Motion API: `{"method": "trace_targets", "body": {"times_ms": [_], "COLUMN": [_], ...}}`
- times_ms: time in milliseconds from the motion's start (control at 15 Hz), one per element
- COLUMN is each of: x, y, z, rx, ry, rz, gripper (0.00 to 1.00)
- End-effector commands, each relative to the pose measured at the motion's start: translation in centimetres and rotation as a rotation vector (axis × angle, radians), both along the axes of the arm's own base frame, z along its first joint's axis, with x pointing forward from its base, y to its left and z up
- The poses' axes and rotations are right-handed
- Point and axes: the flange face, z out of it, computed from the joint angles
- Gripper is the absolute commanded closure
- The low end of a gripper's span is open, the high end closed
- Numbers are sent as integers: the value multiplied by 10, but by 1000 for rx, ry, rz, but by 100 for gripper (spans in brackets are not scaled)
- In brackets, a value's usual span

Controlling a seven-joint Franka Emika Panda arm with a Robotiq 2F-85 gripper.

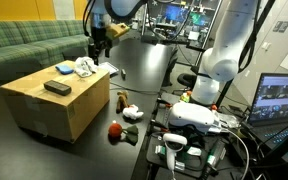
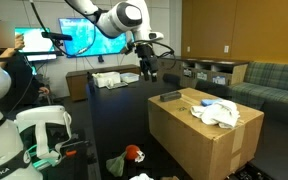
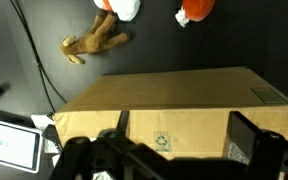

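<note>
My gripper [image 1: 101, 45] [image 2: 147, 68] hangs open in the air above a cardboard box [image 1: 29, 105] [image 2: 199, 140], holding nothing. On the box top lie a white crumpled cloth [image 1: 84, 67] [image 2: 216, 113], a flat black object [image 1: 56, 87] [image 2: 171, 96] and a small blue item [image 1: 64, 69]. In the wrist view the gripper [image 3: 184, 135] looks down on the box's top, with its dark fingers [image 3: 252, 135] spread wide apart and only cardboard between them.
Plush toys lie on the dark tabletop by the box: a brown one [image 3: 96, 42] [image 1: 122, 98], a red one [image 1: 114, 130] [image 2: 132, 155] and a white one [image 1: 131, 112]. A green sofa [image 1: 24, 45] stands behind. Equipment and a laptop [image 1: 284, 100] crowd one side.
</note>
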Motion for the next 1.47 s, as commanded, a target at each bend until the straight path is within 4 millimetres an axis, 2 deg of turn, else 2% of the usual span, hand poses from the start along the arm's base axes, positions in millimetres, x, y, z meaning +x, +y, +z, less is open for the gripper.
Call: {"method": "trace_targets", "body": {"times_ms": [0, 267, 533, 800, 1133, 1400], "x": [28, 54, 75, 92, 116, 132], "y": [-24, -57, -75, -77, -73, -73], "z": [-27, -62, -92, -112, -120, -147], "rx": [11, 26, 17, -12, -95, -146], "ry": [-100, -203, -333, -447, -594, -646], "rz": [-25, -74, -155, -215, -291, -352], "gripper": [0, 0, 0, 0, 0, 0]}}
